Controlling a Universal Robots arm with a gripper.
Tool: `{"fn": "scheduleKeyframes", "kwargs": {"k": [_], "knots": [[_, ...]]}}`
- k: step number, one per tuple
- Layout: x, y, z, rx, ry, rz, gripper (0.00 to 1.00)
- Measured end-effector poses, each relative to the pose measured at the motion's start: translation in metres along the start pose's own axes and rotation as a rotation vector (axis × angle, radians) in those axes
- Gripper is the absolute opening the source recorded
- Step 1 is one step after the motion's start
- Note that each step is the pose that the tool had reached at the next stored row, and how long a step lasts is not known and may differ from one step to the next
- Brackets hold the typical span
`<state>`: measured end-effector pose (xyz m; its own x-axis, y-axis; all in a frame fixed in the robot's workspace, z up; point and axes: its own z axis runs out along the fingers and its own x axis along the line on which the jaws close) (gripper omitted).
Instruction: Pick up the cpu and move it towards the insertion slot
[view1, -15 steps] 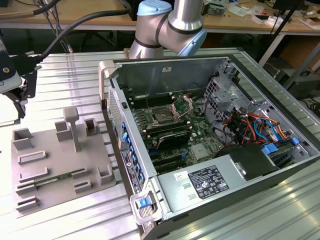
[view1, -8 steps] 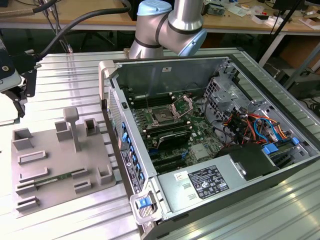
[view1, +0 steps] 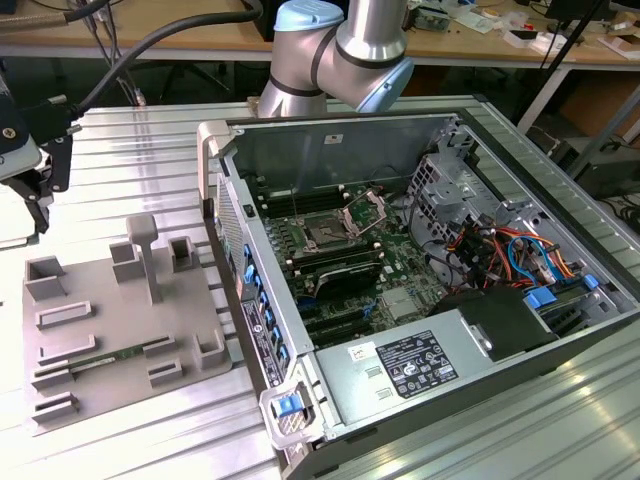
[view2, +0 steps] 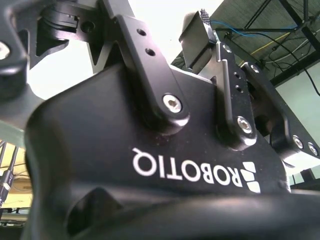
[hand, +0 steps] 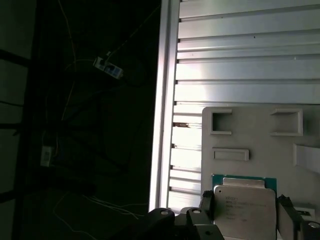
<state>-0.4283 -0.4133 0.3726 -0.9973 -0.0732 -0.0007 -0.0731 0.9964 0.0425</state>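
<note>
The cpu (hand: 245, 214) sits between the two dark fingers (hand: 206, 204) of the gripper (hand: 244, 209) in the first wrist view, silvery top towards the camera and a thin green rim along one side; the fingers flank opposite edges and look closed on it, with nothing but the chip between them, though the contact is my judgement rather than something plainly seen; beneath it lies the grey fixture plate (hand: 235, 135) with its raised rectangular pockets, so the chip is over that plate; whether it is lifted clear or barely off it I cannot tell.

The step in hand reads as the lift and carry; done well, it means holding the chip level, gripping by the edges alone, and moving gently enough that it neither slips nor twists between the pads.

The insertion slot (view1: 326, 236) lies inside the open computer case (view1: 340, 140), well apart from the plate, its retention frame (view1: 366, 211) tipped up; the case's side wall (view1: 225, 215) stands between plate and slot, so the path probably needs height before any sideways travel.

The bench (hand: 240, 50) ends at a bright edge just beside the plate, with dark floor beyond; room is open above the plate, tighter inside the case near the cables (view1: 500, 250).
</note>
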Motion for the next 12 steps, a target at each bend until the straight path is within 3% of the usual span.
{"fn": "scheduleKeyframes", "kwargs": {"k": [12], "knots": [[0.0000, 0.0003, -0.0071, 0.0001, 0.0001, 0.000, 0.55]]}}
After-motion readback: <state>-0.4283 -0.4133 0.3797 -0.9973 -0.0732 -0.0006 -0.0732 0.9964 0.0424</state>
